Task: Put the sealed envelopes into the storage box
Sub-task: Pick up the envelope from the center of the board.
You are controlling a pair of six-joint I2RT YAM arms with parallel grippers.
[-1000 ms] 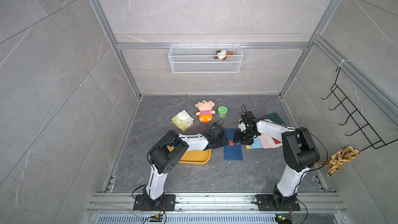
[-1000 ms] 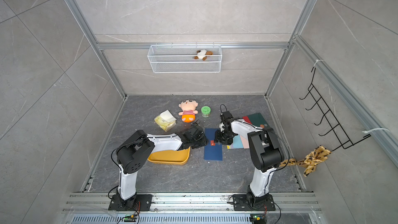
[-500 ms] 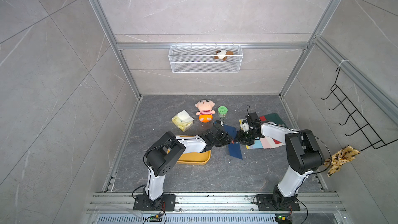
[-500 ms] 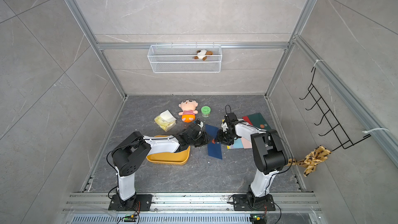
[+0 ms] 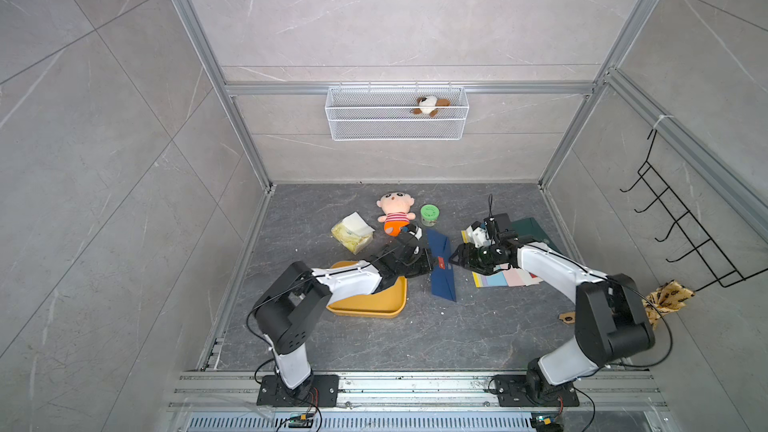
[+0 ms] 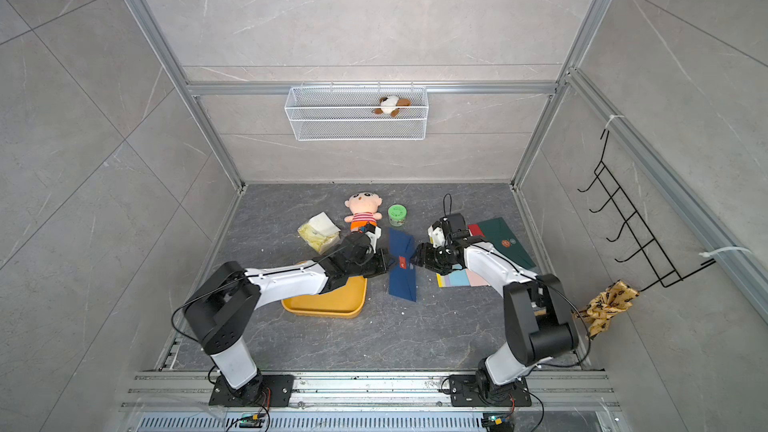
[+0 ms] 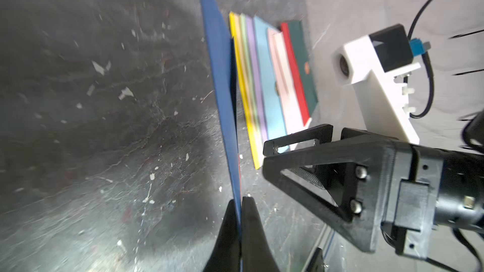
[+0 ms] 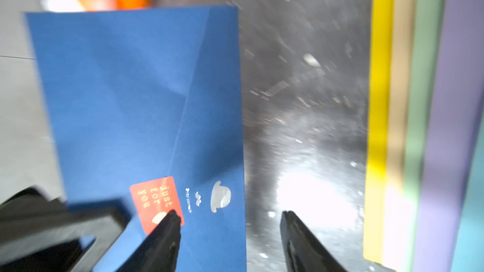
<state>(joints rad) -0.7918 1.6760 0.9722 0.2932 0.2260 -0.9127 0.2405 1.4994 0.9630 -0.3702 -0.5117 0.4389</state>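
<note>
The left tool (image 7: pixel 239 205) is pinched shut on one edge of the navy envelope (image 5: pixel 444 280), which is tipped up between the arms. The right tool (image 8: pixel 229 214) is wide open and holds nothing. The storage box (image 5: pixel 374 301) sits just left. Next, I think, the left arm should swing the envelope over the box and drop it flat.

left arm (image 5: pixel 345 280): is stretched low and forward, angled inward.
left gripper (image 7: pixel 239 201): is clamped tight on the navy envelope (image 7: pixel 217 74) edge.
right arm (image 5: pixel 548 268): is bent inward.
right gripper (image 8: pixel 230 217): is held with jaws spread, faced toward the left gripper.
</note>
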